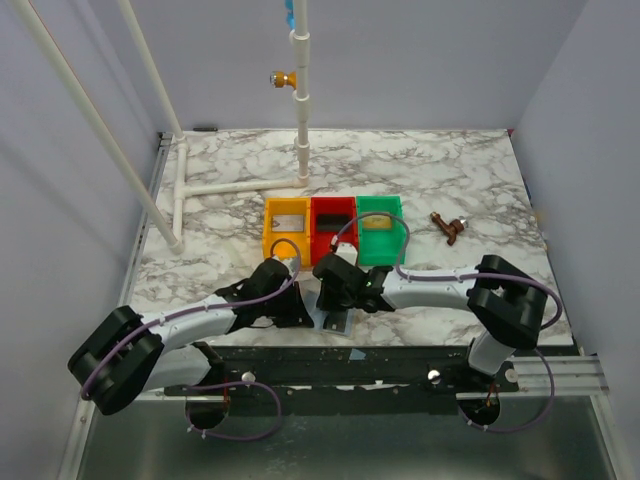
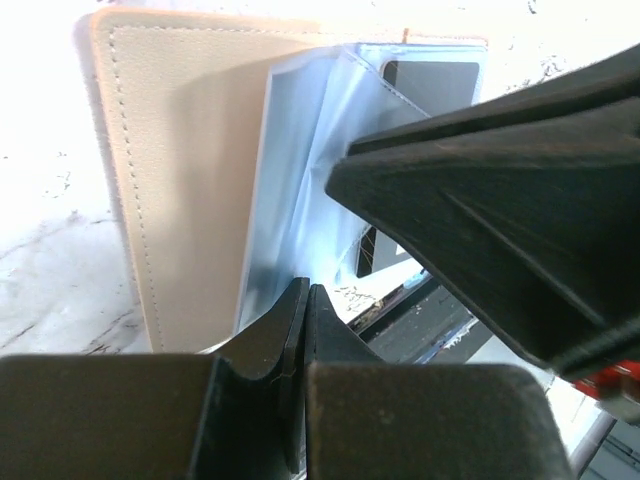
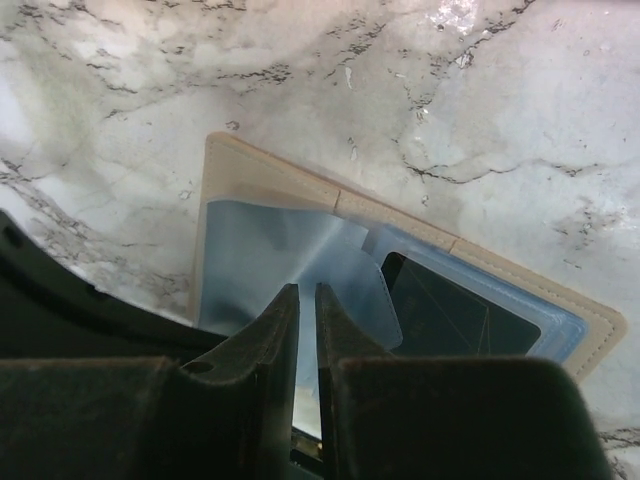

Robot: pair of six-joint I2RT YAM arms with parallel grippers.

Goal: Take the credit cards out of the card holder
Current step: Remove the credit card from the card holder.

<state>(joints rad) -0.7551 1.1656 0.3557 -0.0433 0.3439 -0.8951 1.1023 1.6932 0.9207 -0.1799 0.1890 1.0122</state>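
Extraction stage, going by how everything's lying. Starting closest in: seeing the left gripper (image 2: 304,300) squeezed fully together right at the near edge of the card holder (image 2: 180,180), tips touching its grey-blue plastic sleeve (image 2: 290,180), maybe nipping it to pin the thing down, no telling for sure. Spotting the right gripper (image 3: 307,295) just beside it, hanging over the opened-out sleeves with only a thin slit between the jaws; again no telling about anything caught in there. Finding the card holder lying open on the marble table (image 1: 480,170), right at the near edge between the two wrists, tan flap off to one side. Noticing a black card (image 3: 450,315) sitting tucked inside a clear pocket just past the right gripper's tips, so not out yet; not making out any other card in the holder. Guessing at the next move: getting a clean bite on that card's edge alone rather than the floppy plastic, then sliding it straight out along the pocket while pinning the holder down. Further back, seeing the yellow tray (image 1: 287,203), red tray (image 1: 333,201) and green tray (image 1: 380,201) lined up side by side, well apart from the holder, with flat bits inside looking like cards already pulled, though way too small to swear to.
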